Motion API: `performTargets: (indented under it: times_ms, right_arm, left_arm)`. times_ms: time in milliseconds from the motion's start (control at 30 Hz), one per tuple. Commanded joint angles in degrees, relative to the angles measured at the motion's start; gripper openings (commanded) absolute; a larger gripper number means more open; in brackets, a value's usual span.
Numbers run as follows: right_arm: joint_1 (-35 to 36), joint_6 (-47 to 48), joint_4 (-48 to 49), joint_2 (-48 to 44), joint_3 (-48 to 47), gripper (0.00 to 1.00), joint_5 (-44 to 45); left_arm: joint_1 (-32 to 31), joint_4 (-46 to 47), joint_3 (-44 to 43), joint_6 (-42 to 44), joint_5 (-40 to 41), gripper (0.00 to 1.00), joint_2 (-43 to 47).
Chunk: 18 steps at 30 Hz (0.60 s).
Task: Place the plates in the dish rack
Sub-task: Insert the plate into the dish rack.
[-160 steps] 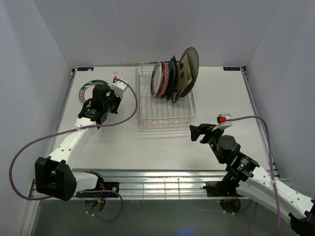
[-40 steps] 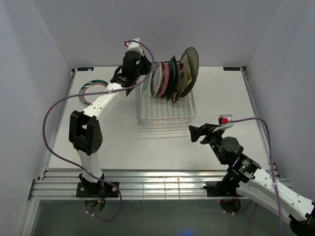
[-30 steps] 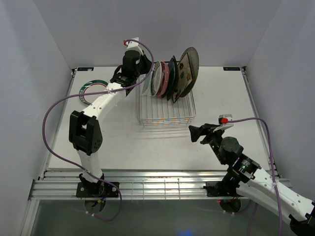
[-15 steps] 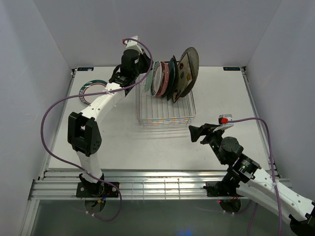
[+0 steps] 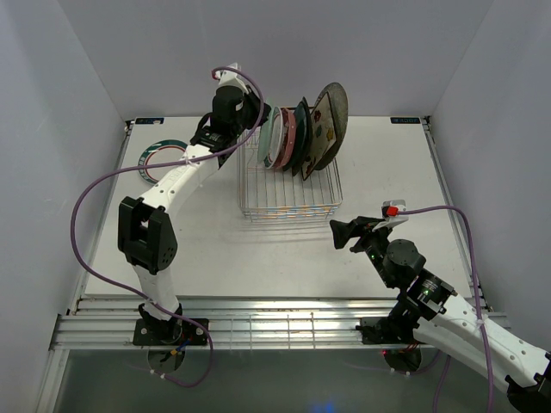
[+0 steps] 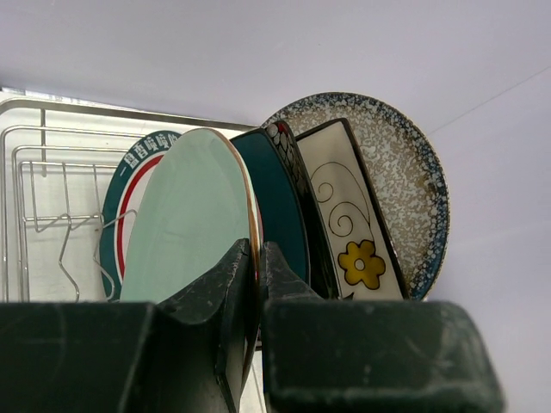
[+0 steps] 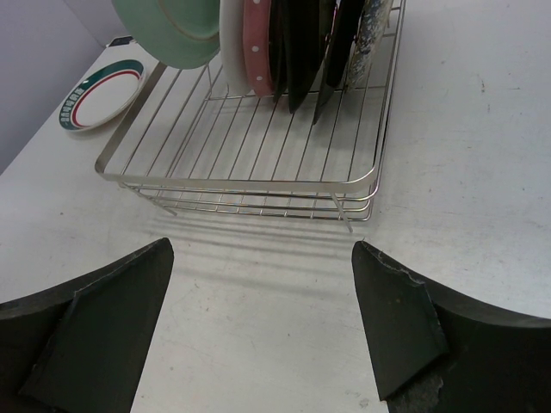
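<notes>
Mint plate (image 6: 185, 224) in left claw (image 6: 258, 251), nxt to pink plate (image 7: 258, 47) in rack (image 5: 288, 205).

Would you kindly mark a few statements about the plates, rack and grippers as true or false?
1. The left gripper is shut on the mint plate. True.
2. The right gripper holds a plate. False: it is open and empty.
3. Every plate is in the dish rack. False: the white teal-rimmed plate lies flat on the table.
4. The speckled grey plate is the racked plate farthest from the mint plate. True.
</notes>
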State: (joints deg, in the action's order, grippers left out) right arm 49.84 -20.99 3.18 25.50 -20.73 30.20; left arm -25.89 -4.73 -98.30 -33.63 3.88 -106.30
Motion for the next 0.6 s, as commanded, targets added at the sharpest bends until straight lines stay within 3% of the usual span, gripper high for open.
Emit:
performTargets:
  times_ms: [0,567]
  right_arm:
    - [-0.10,0.25,2.53,-0.18,-0.19,0.90,-0.14]
    - [-0.10,0.25,2.36,-0.54,0.08,0.90,-0.14]
  left_arm:
    - [-0.04,4.30,-5.40,-3.81,-0.10,0.00,3.39]
    - [0.31,1.92,-8.13,-4.96,-0.10,0.00,-1.36]
